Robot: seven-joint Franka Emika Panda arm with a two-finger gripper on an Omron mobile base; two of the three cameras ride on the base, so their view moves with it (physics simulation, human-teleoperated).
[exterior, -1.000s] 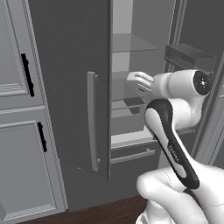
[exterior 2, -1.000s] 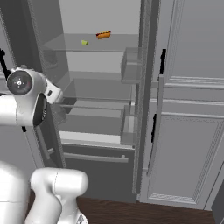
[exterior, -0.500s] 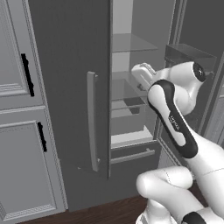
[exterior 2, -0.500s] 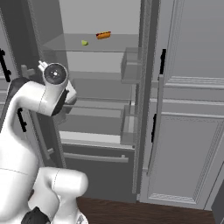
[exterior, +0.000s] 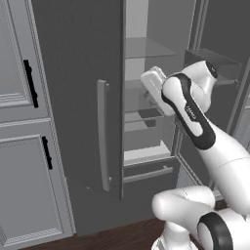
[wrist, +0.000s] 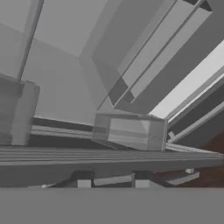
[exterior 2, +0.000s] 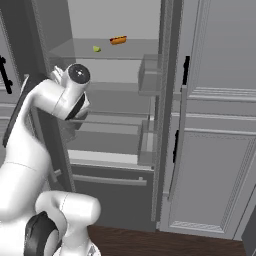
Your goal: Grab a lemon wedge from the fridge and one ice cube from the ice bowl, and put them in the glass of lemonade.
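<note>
Raised since the earlier frames, the white arm (exterior: 188, 110) now carries its wrist up from the level of the lower shelves to mid-height of the open fridge (exterior: 73, 97), and the hand has swung in toward the interior; the base cameras have not shifted, since the cabinet doors (exterior 2: 215, 165) and the long bar handle (exterior: 102, 136) sit where they were. The lemon wedge (exterior 2: 96, 49) lies on the upper shelf (exterior 2: 75, 50), around the middle of its depth, with the hot dog (exterior 2: 118, 40) just beside it on the side nearer the right-hand door. From the hand, the wedge lies above and deeper into the compartment, so the coming move is judged to be a reach upward and inward. The wedge is too small to tell which way its long axis runs. In the hand view the two dark tips of the pincer (wrist: 111, 183) appear at the bottom edge with a gap between them and nothing held, so the pincer looks partly open; the camera faces down across a door bin (wrist: 129, 131) and lower shelves. Neither glass nor ice bowl can be located from here.
</note>
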